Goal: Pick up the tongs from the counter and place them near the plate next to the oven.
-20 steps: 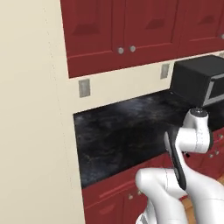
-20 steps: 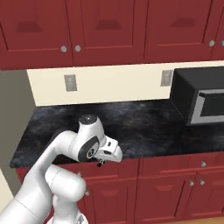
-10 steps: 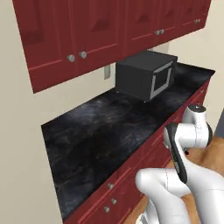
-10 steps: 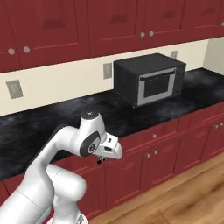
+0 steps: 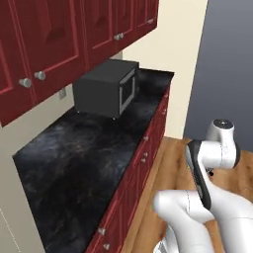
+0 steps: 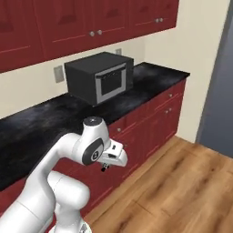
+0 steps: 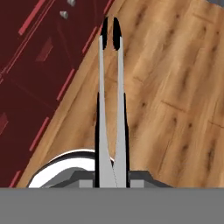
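The tongs (image 7: 102, 87), two slim silver arms ending in dark tips, stand between the dark fingers of my gripper (image 7: 111, 99), which is shut on them. They point out over the wooden floor beside the dark red cabinet fronts. In the right base view the gripper (image 6: 105, 166) hangs in front of the cabinets, below the edge of the glossy black counter (image 6: 32, 129), with the tongs too small to make out. In the left base view the counter (image 5: 84, 158) runs along the left. The plate is out of view.
A black microwave (image 6: 100, 76) (image 5: 106, 89) stands on the counter under red wall cabinets. A wooden floor (image 6: 182, 182) stretches to the right, ending at a cream wall (image 6: 200, 41) and a grey panel (image 5: 227, 69).
The whole scene has shifted as the base moved: the microwave slid toward the middle and the wooden floor and end of the counter came into view. The arm holds the same pose.
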